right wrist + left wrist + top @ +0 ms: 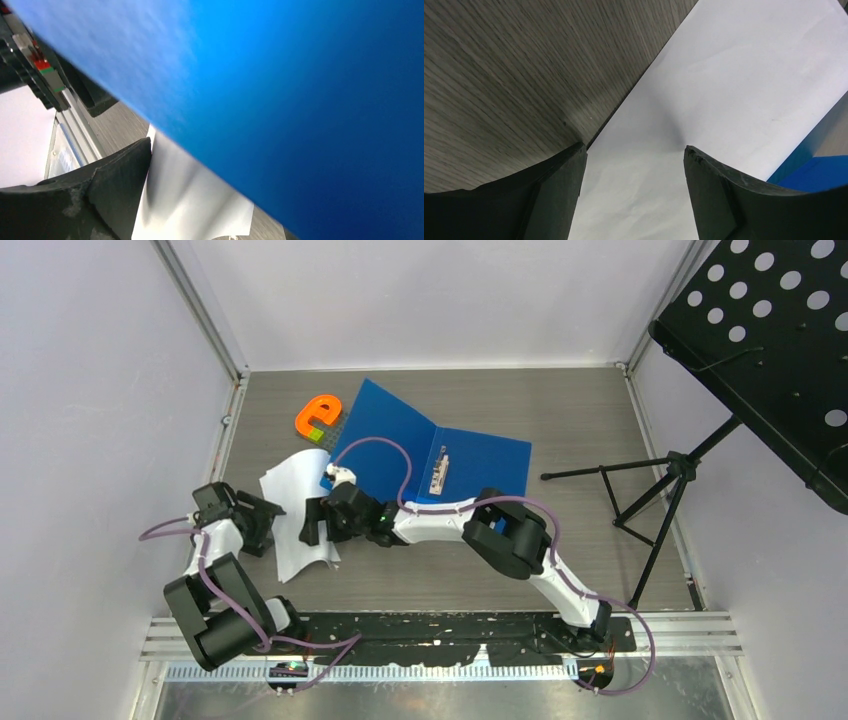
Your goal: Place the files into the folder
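The blue folder (480, 460) lies open at the table's middle, its metal clip (439, 472) along the spine. The white files (298, 502) lie left of it, slightly curled, one corner under the folder's left cover. My left gripper (268, 528) sits at the sheets' left edge; in its wrist view the left gripper (634, 147) is open, with the files (704, 90) below the gap. My right gripper (322, 518) is at the sheets' right edge, under the cover's near corner. In its wrist view the folder (300, 100) hides one finger; the other finger (120, 170) rests beside the files (190, 200).
An orange letter-shaped block (320, 416) sits on a small gridded plate (336, 432) just behind the paper. A black music stand (770, 350) with a tripod base (650, 490) fills the right side. Walls and metal rails (225, 430) close the table in.
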Controlling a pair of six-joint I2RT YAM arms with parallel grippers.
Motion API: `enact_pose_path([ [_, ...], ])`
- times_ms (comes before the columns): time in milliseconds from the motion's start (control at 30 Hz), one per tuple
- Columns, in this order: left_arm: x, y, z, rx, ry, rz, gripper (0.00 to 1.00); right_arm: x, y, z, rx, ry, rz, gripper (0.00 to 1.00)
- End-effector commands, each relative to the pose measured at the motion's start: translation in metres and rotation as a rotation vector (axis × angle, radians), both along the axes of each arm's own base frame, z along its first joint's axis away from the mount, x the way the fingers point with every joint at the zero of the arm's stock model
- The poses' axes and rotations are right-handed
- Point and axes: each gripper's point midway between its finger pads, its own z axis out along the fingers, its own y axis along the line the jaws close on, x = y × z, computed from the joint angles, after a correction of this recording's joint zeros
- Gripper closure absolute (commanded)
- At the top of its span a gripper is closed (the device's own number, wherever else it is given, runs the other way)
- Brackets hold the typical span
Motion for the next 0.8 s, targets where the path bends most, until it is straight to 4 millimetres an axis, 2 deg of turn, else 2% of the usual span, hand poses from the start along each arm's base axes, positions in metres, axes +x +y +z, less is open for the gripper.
enact_pose_path([
  [0,-0.065,-0.044,-0.041,-0.152,0.236,-0.048,0.25,0.0,0.007,-0.002,-0.04,-0.002,0.041,0.1],
  [167,-0.066,-0.047,-0.041,-0.163,0.227,-0.06,0.26,-0.001,0.007,0.003,-0.043,-0.014,0.059,0.19],
  [267,-0.064,-0.047,-0.035,-0.162,0.213,-0.069,0.26,0.0,0.008,0.016,-0.033,-0.045,0.079,0.32],
  [300,-0.064,-0.046,-0.032,-0.153,0.21,-0.071,0.26,0.0,0.01,0.022,-0.029,-0.054,0.086,0.4],
  [400,-0.062,-0.04,-0.017,-0.108,0.191,-0.065,0.24,-0.003,0.015,0.038,-0.015,-0.093,0.143,0.54],
  [433,-0.061,-0.037,-0.011,-0.087,0.181,-0.061,0.23,-0.003,0.017,0.047,-0.003,-0.103,0.156,0.6],
  [500,-0.059,-0.029,0.006,-0.035,0.156,-0.049,0.21,-0.007,0.02,0.06,0.019,-0.123,0.196,0.65],
  [667,-0.046,-0.003,0.064,0.134,0.043,-0.012,0.15,-0.024,0.021,0.086,0.067,-0.15,0.304,0.68],
  [767,-0.04,0.01,0.106,0.239,-0.045,0.003,0.12,-0.03,0.014,0.107,0.072,-0.188,0.336,0.69],
])
